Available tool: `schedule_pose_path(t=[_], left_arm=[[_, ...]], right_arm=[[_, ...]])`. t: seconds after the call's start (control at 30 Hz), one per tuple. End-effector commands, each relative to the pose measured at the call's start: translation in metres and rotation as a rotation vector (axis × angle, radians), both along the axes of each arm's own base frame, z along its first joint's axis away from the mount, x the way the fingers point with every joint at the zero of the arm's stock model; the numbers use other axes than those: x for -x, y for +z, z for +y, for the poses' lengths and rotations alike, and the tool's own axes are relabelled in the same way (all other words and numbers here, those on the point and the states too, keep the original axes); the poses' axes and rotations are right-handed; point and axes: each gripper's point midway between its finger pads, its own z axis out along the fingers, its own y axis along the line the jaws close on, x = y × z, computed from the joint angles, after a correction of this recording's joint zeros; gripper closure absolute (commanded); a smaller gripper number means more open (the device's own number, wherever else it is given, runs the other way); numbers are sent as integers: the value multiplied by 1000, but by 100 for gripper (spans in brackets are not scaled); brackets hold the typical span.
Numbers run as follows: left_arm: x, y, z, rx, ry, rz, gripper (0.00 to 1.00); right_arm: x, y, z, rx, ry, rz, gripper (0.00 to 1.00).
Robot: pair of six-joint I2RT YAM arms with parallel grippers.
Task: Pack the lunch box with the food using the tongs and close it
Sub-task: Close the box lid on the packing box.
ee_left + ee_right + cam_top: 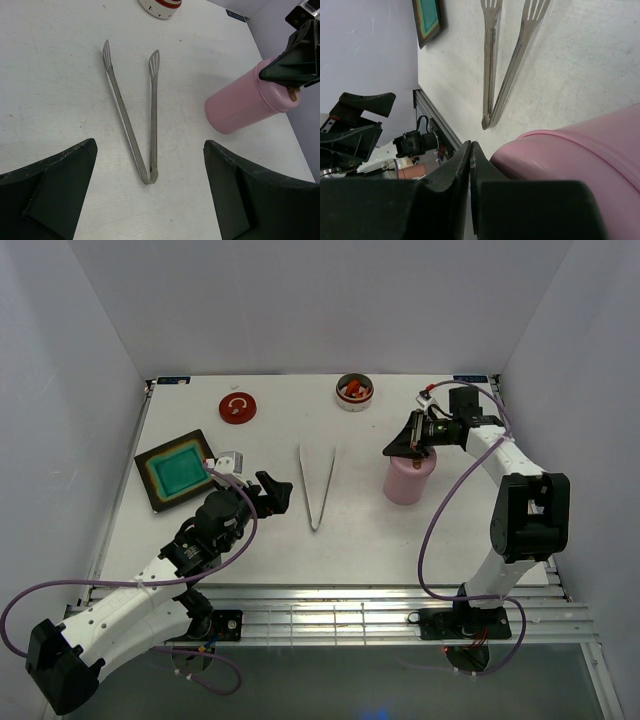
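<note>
The tongs [317, 485] lie flat mid-table, their joined tip toward the arms and their slotted ends [124, 110] spread away. My left gripper [276, 487] hovers just left of them, wide open and empty; in the left wrist view the joined tip lies between its fingers [60, 190]. The pink cylindrical lunch box [408, 480] stands upright to the right of the tongs. My right gripper [392, 447] is shut at the box's top edge, with nothing seen between its fingers [457, 170]. Orange and red food [354, 389] sits in a small round bowl at the back.
A black square tray with a teal inside [178, 468] lies at the left, and a red round disc [238, 407] behind it. White walls close in the table on three sides. A slatted metal rail [330, 615] runs along the near edge.
</note>
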Motion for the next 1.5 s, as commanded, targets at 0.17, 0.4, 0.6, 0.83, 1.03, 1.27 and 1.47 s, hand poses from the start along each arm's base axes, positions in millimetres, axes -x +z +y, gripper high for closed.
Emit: schedule_pose_path(t=[0.17,0.4,0.6,0.83,1.03,1.27,1.47], left_arm=[[2,2,-2,10,-16,-8,2],[2,0,-2,7,-13,-5,2],[2,3,-1,11,-13,-11,2],[3,4,-1,14,-16,-16,2],[2,2,-4,10,-25,-9,2],[2,-1,-5,7,-26,2,2],[1,-2,-4,3,-17,3,2]], right_arm=[[18,-72,-19,133,-25,137,92],[-1,-8,-8,38,8,-6,92],[-24,59,-17,115,-61,-126,92],[-29,81,-43,290,-183,-223,92],[-18,57,-68,470,-263,-210,92],[-11,14,-61,550,-188,-147,92],[-15,30,-61,566,-196,-173,92]])
